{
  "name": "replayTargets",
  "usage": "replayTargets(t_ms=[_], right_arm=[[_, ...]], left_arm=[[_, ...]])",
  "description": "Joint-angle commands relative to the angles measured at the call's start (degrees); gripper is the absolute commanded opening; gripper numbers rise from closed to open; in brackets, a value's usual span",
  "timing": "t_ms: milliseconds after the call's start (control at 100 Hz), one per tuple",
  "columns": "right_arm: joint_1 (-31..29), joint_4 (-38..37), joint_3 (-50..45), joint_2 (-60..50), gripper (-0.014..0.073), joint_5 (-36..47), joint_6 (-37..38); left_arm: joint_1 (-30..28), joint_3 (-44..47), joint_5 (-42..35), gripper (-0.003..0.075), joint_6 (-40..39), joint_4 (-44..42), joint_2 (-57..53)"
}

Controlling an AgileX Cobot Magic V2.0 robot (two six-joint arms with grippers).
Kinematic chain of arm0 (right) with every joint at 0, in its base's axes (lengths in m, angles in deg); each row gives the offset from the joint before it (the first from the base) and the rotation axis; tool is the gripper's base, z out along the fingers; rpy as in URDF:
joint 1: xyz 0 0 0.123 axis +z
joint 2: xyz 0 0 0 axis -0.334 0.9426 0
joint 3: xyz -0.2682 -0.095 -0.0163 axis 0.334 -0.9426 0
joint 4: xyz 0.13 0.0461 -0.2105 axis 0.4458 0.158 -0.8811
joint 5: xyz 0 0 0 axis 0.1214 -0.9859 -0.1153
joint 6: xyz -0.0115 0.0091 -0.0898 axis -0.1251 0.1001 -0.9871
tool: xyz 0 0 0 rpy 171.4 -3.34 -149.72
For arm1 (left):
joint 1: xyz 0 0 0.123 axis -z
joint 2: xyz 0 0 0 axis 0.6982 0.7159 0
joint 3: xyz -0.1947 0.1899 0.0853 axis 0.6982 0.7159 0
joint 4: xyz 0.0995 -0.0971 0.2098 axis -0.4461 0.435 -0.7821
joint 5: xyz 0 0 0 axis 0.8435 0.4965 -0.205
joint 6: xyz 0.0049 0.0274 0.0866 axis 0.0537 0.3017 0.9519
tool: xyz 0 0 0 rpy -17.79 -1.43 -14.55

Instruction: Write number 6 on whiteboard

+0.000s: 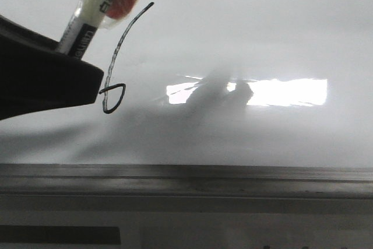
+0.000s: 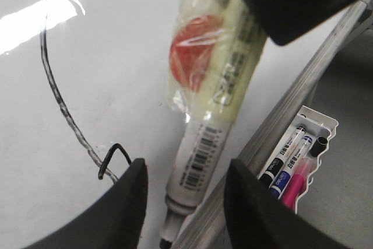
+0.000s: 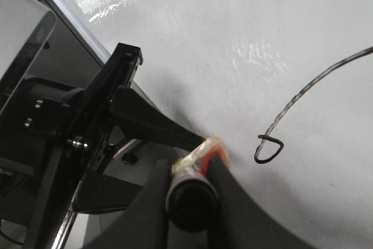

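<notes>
Number 6 (image 1: 115, 68): drawn on the whiteboard (image 1: 262, 39) – a long curved stem running down to a small closed loop; the line is thin and patchy along the stem.
Marker (image 2: 213, 103): wrapped in clear film with a red patch, slanting above the board; its tip is cut off at the frame edge in the left wrist view.
Right gripper (image 3: 189, 193): jaws clamped on the marker's dark end.
Left gripper (image 2: 183, 202): jaws apart – the marker shows in the gap between them, contact unclear.
Pen tray (image 2: 317, 123): beside the board's grey frame, holding black, blue and pink pens, partly hidden.
Front view: a dark blurred shape covers the left side.
</notes>
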Motion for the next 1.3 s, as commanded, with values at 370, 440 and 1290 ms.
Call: replayTargets(t_ms=[370, 440, 1290], right_arm=[[0.0, -0.2, 2.2, -1.4, -0.0064, 1.8, -0.4], [0.0, -0.2, 2.2, -1.4, -0.0064, 1.8, -0.4], [-0.4, -0.3, 2.2, -1.4, 0.0419, 4.9, -1.1]], left_arm=[[0.1, -1.9, -4.1, 0.0162, -0.6, 0.6, -0.5], [0.1, -1.9, -4.1, 0.0026, -0.6, 0.6, -0.5], [-12.8, -1.9, 3.9, -0.0020, -2.4, 37.9, 1.4]])
